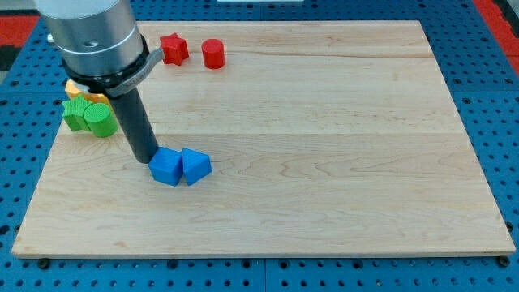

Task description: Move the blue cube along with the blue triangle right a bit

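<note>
Tip touching blue cube left edge.

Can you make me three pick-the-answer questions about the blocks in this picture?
1. Where is my tip?
A. at the view's left of the blue cube
B. beside the red star
C. at the view's right edge

2. How many red blocks are there?
A. none
B. two
C. five

3. How do the blue cube and blue triangle sit?
A. far apart
B. stacked
C. side by side, touching

Answers: 1 A, the rod ends right against the cube's left side. 2 B, the star and the red cylinder sit at the view's top. 3 C, no gap shows between them.
</note>
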